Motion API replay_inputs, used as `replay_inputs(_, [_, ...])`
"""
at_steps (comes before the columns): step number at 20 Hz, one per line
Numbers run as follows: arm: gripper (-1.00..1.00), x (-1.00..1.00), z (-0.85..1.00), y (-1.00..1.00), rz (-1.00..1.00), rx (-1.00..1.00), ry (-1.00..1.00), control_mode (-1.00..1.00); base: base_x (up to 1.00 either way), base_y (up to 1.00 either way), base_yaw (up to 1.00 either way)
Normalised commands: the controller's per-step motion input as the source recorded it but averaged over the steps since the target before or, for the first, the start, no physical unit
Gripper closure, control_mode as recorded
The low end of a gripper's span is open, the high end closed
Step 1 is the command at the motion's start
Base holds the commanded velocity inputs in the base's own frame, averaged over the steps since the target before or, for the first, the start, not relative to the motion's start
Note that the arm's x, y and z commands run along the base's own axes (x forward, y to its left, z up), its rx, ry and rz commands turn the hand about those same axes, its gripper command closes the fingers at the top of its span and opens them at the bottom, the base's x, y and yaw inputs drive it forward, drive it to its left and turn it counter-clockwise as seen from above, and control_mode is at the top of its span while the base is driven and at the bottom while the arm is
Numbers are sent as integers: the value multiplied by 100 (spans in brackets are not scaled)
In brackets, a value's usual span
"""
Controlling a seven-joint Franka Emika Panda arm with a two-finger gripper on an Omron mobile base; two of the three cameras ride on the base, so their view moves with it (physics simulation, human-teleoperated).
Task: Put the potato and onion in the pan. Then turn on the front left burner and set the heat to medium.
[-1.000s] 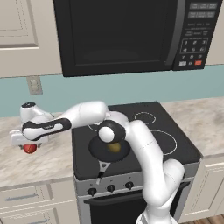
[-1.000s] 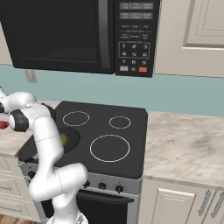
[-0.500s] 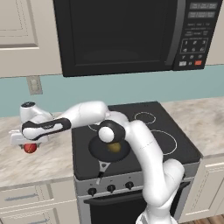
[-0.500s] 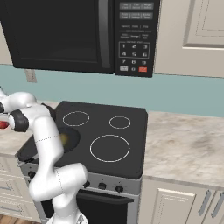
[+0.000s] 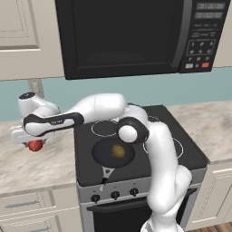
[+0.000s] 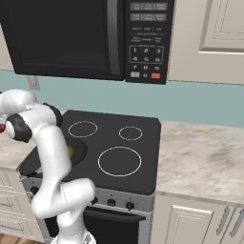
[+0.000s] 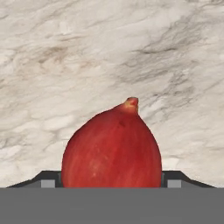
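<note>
Clearly shifting since a second ago: arm staying stretched out to the left over the bench, claw having narrowed from a wider opening and now sitting against both flanks of the onion, tips partly open with the bulb wedged between. Onion resting low over the marbled bench left of the cooktop, whether touching or just lifted being impossible to tell. Potato already lying inside the pan, which is sitting on the front left burner. Handling judgement: probably light, firm and rigid, with a glossy, rounded skin likely to slip or roll out under a pinch placed off-centre. Gripping best across the widest belly, well below the tapered stem tip, pads opposed on the equator as appearing now. Lifting slowly and keeping the claw level during transfer toward the pan, since a smooth ball is prone to squirting free under excess squeeze.
</note>
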Motion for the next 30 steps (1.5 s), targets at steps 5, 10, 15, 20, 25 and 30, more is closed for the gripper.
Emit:
replay_inputs(5, [100, -66, 40, -67, 0, 7, -8, -100, 0, 0, 0])
replay_inputs(10, [100, -34, 19, -97, 0, 4, -2, -100, 0, 0, 0])
replay_inputs(15, [100, -4, 3, -100, 0, 4, 0, -100, 0, 0, 0])
replay_inputs(20, [100, 0, 2, -100, 0, 1, 0, -100, 0, 0, 0])
replay_inputs(25, [100, -3, 21, -85, 0, 0, 0, -100, 0, 0, 0])
replay_inputs(30, [100, -2, 28, -78, 0, 0, 1, -100, 0, 0, 0])
